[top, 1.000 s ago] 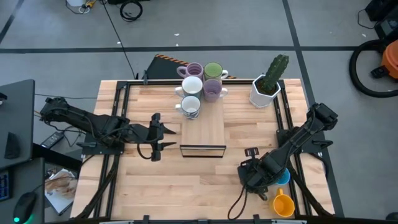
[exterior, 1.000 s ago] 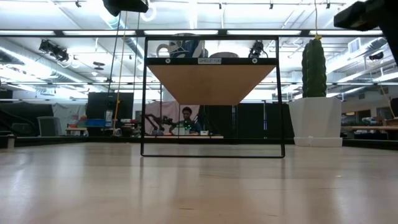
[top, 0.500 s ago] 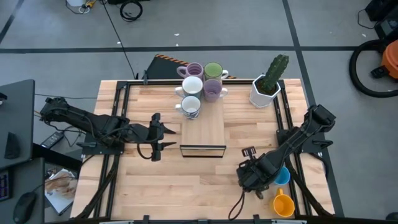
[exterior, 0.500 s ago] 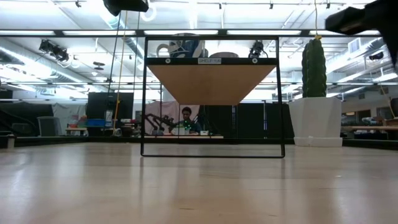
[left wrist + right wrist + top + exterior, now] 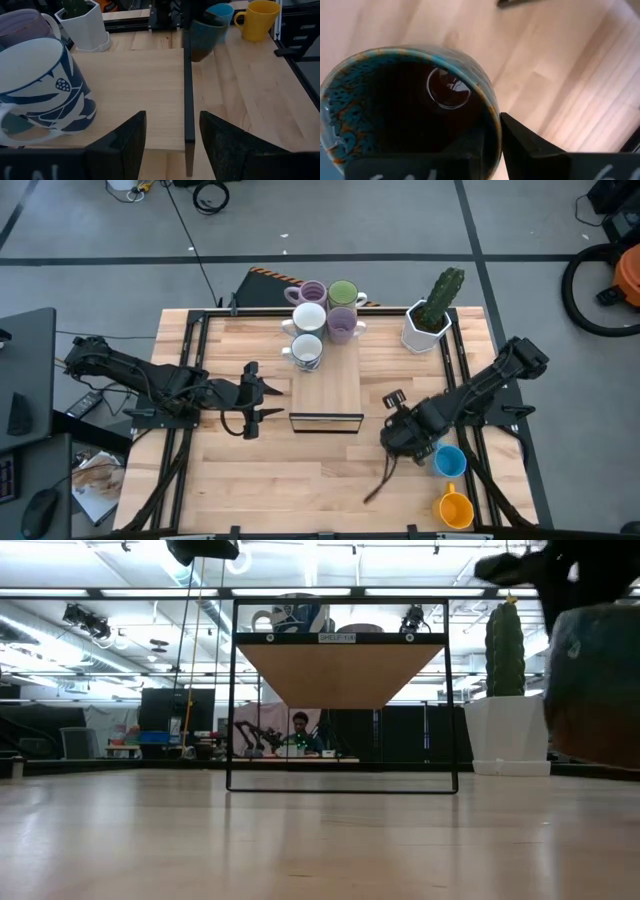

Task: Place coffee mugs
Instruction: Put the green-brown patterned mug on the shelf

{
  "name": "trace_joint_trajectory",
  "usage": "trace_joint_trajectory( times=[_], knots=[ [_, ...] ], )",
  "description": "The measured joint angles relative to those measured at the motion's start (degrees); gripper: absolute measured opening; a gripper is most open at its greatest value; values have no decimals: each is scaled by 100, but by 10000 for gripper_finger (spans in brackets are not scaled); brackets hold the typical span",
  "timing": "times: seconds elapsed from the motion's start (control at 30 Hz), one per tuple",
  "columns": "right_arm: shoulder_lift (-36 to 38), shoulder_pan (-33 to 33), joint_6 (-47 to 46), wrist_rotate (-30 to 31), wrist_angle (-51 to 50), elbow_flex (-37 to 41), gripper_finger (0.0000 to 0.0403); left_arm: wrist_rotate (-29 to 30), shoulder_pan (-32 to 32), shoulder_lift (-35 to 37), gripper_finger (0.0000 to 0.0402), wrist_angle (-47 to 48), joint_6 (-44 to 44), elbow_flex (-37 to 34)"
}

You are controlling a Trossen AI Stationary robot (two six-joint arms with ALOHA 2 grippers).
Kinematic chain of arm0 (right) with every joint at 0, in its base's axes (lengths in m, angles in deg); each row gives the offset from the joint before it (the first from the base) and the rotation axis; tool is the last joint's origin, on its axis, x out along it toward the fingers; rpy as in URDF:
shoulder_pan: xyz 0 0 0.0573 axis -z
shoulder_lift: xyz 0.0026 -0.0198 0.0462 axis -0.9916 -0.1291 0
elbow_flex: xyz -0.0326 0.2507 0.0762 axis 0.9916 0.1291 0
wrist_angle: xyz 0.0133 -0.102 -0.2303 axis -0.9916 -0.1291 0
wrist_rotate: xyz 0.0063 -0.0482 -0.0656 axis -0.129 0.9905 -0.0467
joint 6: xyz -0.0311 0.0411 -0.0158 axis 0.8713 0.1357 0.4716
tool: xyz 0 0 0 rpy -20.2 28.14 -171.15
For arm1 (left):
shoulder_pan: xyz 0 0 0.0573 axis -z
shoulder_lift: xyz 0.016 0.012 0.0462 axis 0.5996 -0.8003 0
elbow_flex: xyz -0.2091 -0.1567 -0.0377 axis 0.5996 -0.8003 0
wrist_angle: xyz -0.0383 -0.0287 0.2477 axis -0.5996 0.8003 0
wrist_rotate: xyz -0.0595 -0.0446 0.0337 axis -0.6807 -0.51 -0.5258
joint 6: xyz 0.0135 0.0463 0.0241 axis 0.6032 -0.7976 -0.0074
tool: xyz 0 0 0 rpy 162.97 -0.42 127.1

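The right gripper (image 5: 490, 140) clamps the rim of a dark mug (image 5: 405, 100), glossy brown inside with teal speckling, held above the table (image 5: 300, 480). Nearby stand a blue mug (image 5: 449, 461) and a yellow mug (image 5: 455, 507). The left gripper (image 5: 172, 137), fingers apart, faces the shelf (image 5: 335, 385) bearing five mugs (image 5: 322, 320). A pot (image 5: 424, 328) holds a cactus (image 5: 440, 297).

left gripper (image 5: 262, 400): fingers apart, idle | right gripper (image 5: 400, 435): clamped, raised

The small label on the shelf (image 5: 340, 640) frame is too small to read.
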Motion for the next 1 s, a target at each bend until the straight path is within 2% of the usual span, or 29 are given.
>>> trace_joint_trajectory(
  times=[0.37,0.63,0.8,1.0],
  knots=[
    [481,989,1009,-87,137,739,50,0,0,0,192,17,-94,2],
    [510,1729,1734,-202,462,957,55,0,0,0,192,17,-94,4],
    [516,2080,1853,-64,575,962,76,0,0,0,192,24,-90,4],
    [516,2352,1611,-97,572,960,131,0,1,0,192,57,-61,4]
  ],
)
